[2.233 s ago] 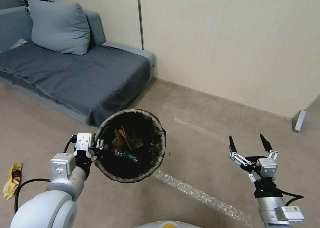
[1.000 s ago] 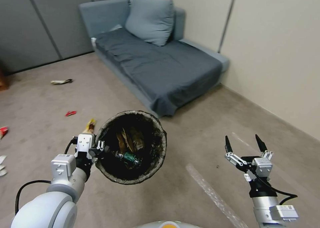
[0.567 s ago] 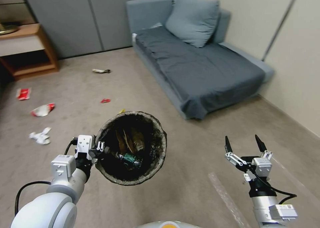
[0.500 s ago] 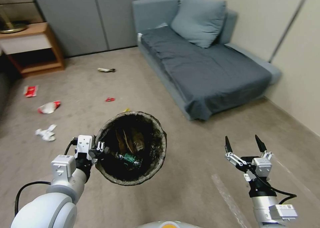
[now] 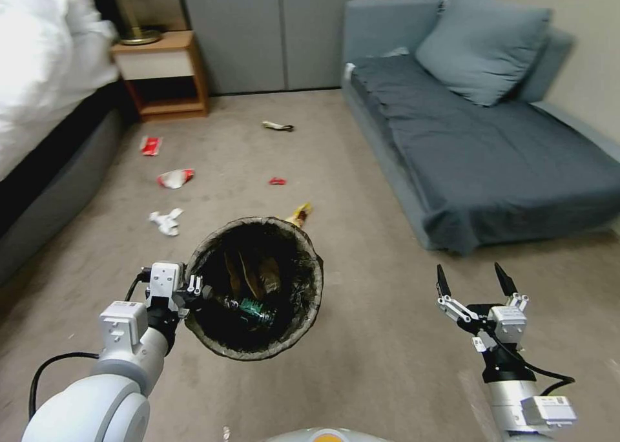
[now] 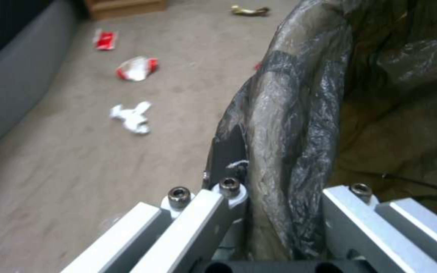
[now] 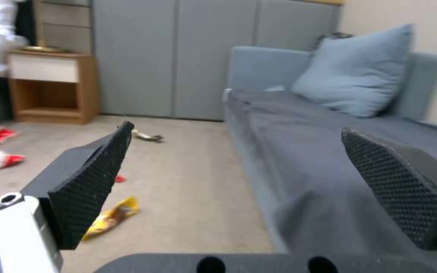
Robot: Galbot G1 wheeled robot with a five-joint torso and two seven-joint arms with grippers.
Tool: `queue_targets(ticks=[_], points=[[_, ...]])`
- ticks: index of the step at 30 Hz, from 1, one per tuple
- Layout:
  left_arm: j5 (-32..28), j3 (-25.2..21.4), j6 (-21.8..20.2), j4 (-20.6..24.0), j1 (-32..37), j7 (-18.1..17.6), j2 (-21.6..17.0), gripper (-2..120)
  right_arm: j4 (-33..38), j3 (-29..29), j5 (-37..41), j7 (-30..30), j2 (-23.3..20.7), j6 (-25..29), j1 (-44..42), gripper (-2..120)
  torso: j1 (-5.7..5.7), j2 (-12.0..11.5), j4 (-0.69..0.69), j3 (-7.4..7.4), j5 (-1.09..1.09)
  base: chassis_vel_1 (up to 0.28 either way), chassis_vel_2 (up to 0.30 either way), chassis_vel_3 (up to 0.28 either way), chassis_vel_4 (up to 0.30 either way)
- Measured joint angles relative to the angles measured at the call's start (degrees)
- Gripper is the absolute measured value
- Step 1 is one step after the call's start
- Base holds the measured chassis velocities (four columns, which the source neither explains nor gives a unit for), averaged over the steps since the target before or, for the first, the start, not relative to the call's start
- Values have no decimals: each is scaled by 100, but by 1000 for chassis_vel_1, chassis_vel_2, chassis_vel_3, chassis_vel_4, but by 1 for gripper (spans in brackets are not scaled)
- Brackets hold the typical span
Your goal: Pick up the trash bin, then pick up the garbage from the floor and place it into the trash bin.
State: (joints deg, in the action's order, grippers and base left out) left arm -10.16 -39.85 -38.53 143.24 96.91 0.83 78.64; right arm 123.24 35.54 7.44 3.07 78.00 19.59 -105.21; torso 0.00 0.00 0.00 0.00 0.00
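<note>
The left gripper [image 5: 194, 291] clamps the trash bin [image 5: 310, 300] rim, a green-labelled bottle [image 5: 248, 307] inside, its writing unreadable. The right gripper [image 5: 476, 280] hangs released above the floor [image 5: 361, 364].

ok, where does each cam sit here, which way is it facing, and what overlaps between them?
Head: high up, looking forward and down at littered floor; left gripper clamping the trash bin rim, right gripper open.
Left wrist: at the bin rim, facing floor; own fingers show.
Right wrist: low, facing sofa and nightstand; own pads show.
Shared: yellow wrapper in head and right wrist; white paper in head and left wrist.
</note>
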Motion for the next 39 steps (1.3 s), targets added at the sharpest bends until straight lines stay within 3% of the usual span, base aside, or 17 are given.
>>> queue_targets(ticks=[10, 39], points=[[57, 12, 23, 0, -10, 87, -2, 1, 46, -29, 115, -16, -14, -210, -1, 100, 0, 0, 1, 0, 0, 96, 98, 95, 102], [18, 26, 39, 0, -126, 107, -55, 1, 64, -66, 148, 264, 1, -512, 149, 100, 0, 0, 0, 0, 0, -16, 14, 17, -15]])
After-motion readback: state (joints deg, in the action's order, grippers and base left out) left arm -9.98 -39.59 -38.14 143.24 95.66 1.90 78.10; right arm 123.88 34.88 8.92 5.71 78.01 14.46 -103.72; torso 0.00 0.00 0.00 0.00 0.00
